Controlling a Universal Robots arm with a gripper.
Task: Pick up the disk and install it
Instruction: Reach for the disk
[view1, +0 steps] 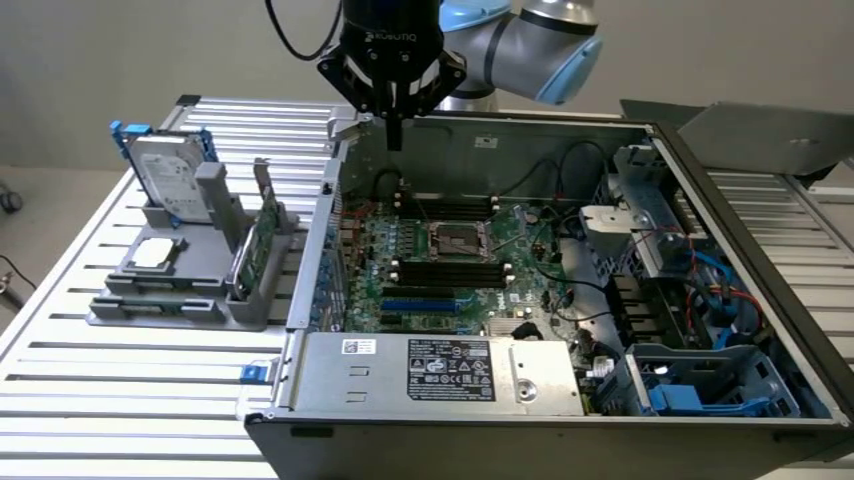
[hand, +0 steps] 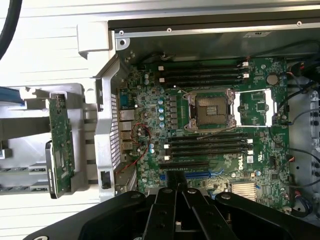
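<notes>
Exterior view: my claw hangs clenched and empty above the back wall of an open computer case. The case sits on a slatted metal surface in front of a plain grey room wall. The disk stands upright in a grey holder on the surface, on the exterior view's left of the case and well apart from my claw. A green circuit card stands in the same holder.

Wrist view: my claw, its tips pressed together, hovers over the motherboard. The circuit card stands outside the case, above the pale slats of the surface.
</notes>
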